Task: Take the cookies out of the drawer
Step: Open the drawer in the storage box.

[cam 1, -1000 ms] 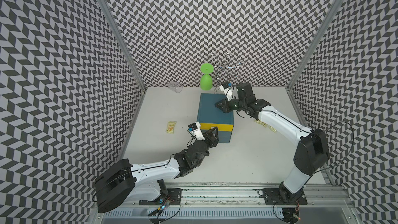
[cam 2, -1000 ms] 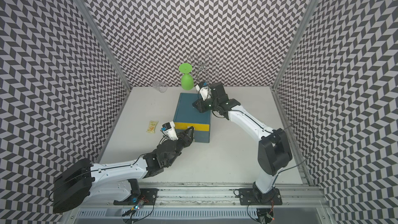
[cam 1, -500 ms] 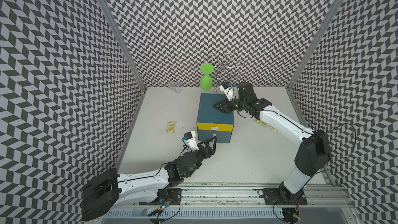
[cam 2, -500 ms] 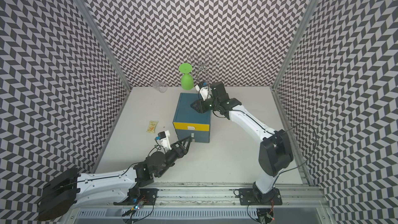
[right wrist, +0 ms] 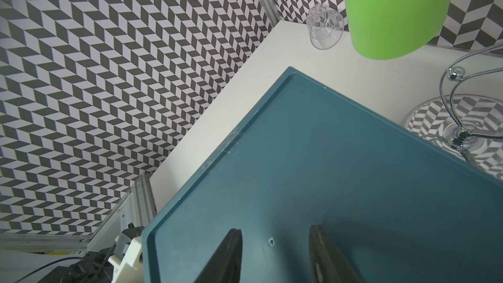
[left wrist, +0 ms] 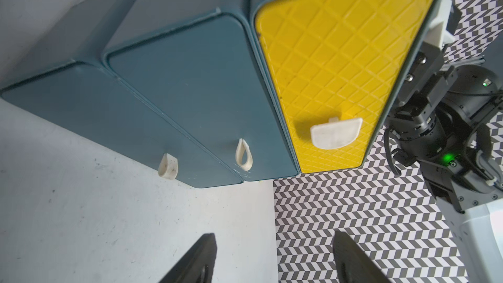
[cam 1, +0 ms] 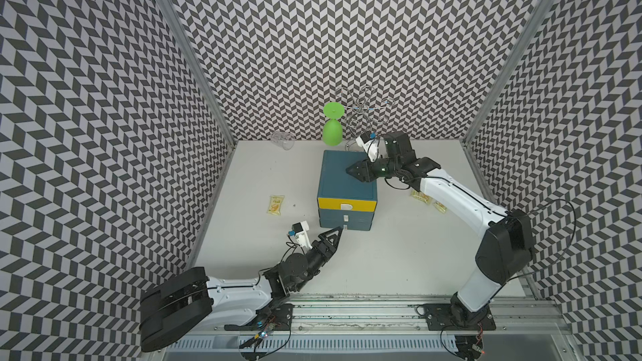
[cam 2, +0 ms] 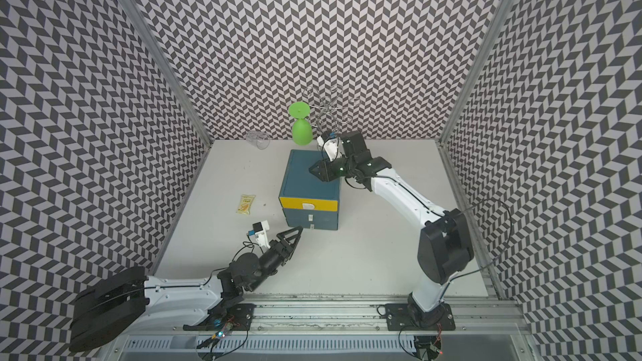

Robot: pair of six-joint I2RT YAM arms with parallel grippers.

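The teal drawer unit [cam 1: 344, 177] [cam 2: 305, 178] stands mid-table; its yellow top drawer [cam 1: 345, 203] [left wrist: 340, 63] and the two teal ones below look shut. One pale yellow packet of the cookies [cam 1: 276, 204] [cam 2: 246, 203] lies on the table left of the unit. Two more cookies [cam 1: 420, 196] peek out beside my right arm. My left gripper [cam 1: 338, 232] [left wrist: 275, 236] is open and empty, low in front of the unit. My right gripper [cam 1: 351, 170] [right wrist: 275, 230] hovers open just over the unit's top.
An upturned green goblet [cam 1: 331, 130], a chrome wire rack [cam 1: 364, 112] and a clear glass [cam 1: 283, 139] on its side stand behind the unit by the back wall. Patterned walls close in the table on three sides.
My left gripper has pulled back from the yellow drawer front toward the table's near edge and opened wider. My right gripper has opened while staying over the unit's top.
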